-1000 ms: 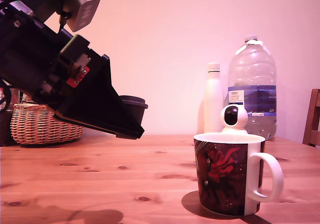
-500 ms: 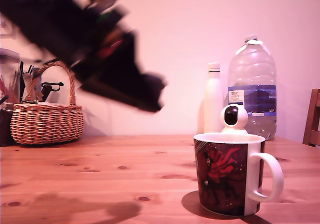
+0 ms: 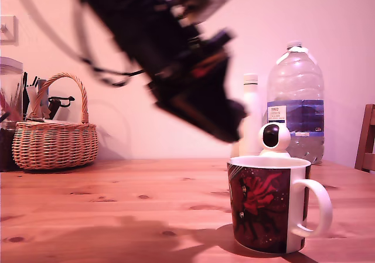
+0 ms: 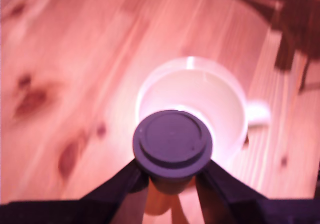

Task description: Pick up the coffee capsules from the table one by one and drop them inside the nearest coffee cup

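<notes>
Pincer (image 4: pixel 172 176) clamped on a capsule (image 4: pixel 172 145) hangs above the coffee cup's (image 4: pixel 192 102) open rim.

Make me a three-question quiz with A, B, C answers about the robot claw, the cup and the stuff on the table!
1. Where is the wicker basket in the exterior view?
A. far left
B. far right
C. inside the cup

2. What colour is the coffee cup's handle?
A. green
B. white
C. blue

3. What is the claw doing?
A. gripping a dark capsule
B. hanging empty
C. holding a bottle

Answers: 1 A, it stands at the table's left end; 2 B, the handle shows white; 3 A, the wrist view shows the capsule between the fingers.
</notes>
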Controlling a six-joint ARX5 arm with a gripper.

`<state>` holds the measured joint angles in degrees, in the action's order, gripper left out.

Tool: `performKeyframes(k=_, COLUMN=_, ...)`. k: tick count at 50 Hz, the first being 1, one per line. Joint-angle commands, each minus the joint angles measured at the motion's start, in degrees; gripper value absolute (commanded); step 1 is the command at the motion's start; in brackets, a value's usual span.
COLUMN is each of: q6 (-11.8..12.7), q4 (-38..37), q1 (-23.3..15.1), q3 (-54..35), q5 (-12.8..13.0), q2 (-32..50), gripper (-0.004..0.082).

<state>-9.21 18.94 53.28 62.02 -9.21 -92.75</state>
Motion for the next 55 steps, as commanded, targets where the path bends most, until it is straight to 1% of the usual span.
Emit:
performKeyframes(k=1, q6=-0.31, q4=1.20, q1=0.74, q3=1.86, q5=0.50, q2=-2.36, gripper=0.0166)
performKeyframes(k=8, q6=-1.31, q4=4.92, q1=1.73, q3=6.21, q5=0.79, q2=-5.79, gripper=0.0166)
performKeyframes(k=21, q6=-1.38, q4=9.66, q1=3.19, q3=11.91, q5=1.38, q2=-10.45, gripper=0.0166)
performKeyframes(k=36, q6=-1.79, q4=11.45, q1=3.58, q3=12.15, q5=1.40, q2=-10.88, gripper=0.0165)
performKeyframes(k=40, q6=-1.88, q4=11.54, q1=3.58, q3=12.15, q5=2.12, q2=-10.88, gripper=0.0165)
performKeyframes(k=42, q6=-2.03, q4=11.54, q1=3.58, q3=12.15, q5=2.25, q2=-10.88, gripper=0.0165)
performKeyframes(k=44, q6=-3.02, q4=11.54, q1=3.58, q3=12.15, q5=2.27, q2=-10.88, gripper=0.0165)
performKeyframes(k=49, q6=-3.32, q4=11.50, q1=3.58, q3=12.15, q5=2.29, q2=-10.88, gripper=0.0169)
performKeyframes(k=50, q6=-3.30, q4=11.47, q1=3.58, q3=12.15, q5=2.27, q2=-10.88, gripper=0.0182)
performKeyframes(k=52, q6=-3.30, q4=11.43, q1=3.58, q3=12.15, q5=2.21, q2=-10.88, gripper=0.0238)
performKeyframes(k=55, q6=-3.30, q4=11.21, q1=3.56, q3=12.15, q5=2.23, q2=-10.88, gripper=0.0424)
